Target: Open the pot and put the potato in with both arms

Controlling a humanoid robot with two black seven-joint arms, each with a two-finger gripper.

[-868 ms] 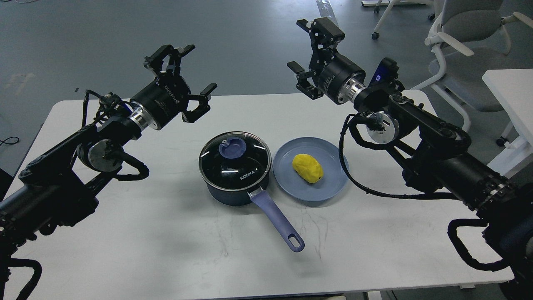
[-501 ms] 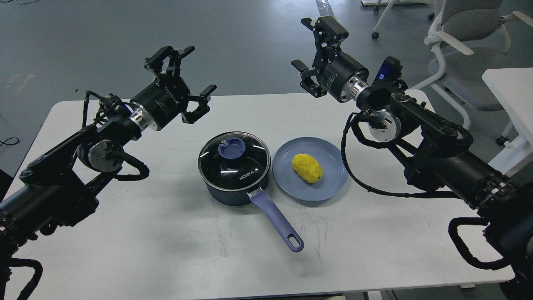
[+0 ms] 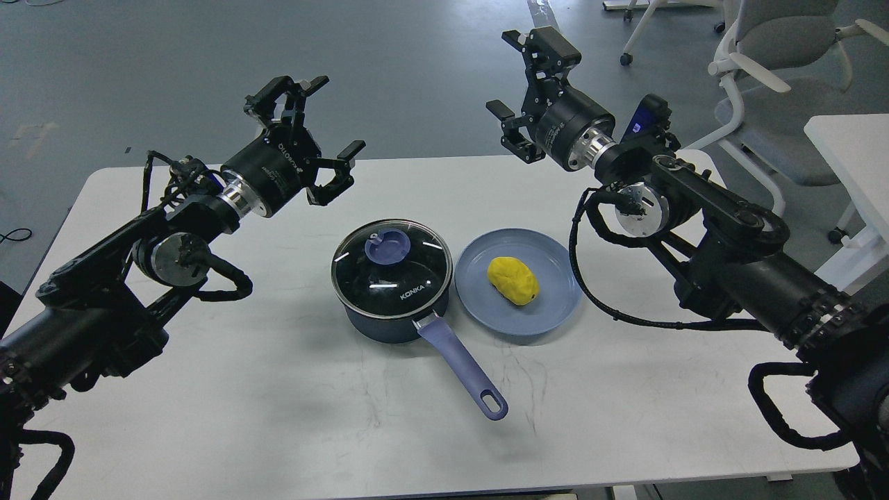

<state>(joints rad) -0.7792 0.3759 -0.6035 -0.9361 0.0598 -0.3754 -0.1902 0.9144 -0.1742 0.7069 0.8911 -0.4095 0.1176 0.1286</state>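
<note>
I see everything through one camera in my head, looking forward and down across the white table (image 3: 278, 389) from its near edge. My arms reach in from both lower corners. Beyond the table's far edge, grey floor (image 3: 173, 55) fills the top.

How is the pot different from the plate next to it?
The pot is deep with dark walls, while the plate is flat and light blue. The pot is covered by a glass lid with a blue knob; the plate lies open, holding the yellow potato. The pot has a long handle; the plate has none. Both are round and sit on the white table.
</note>
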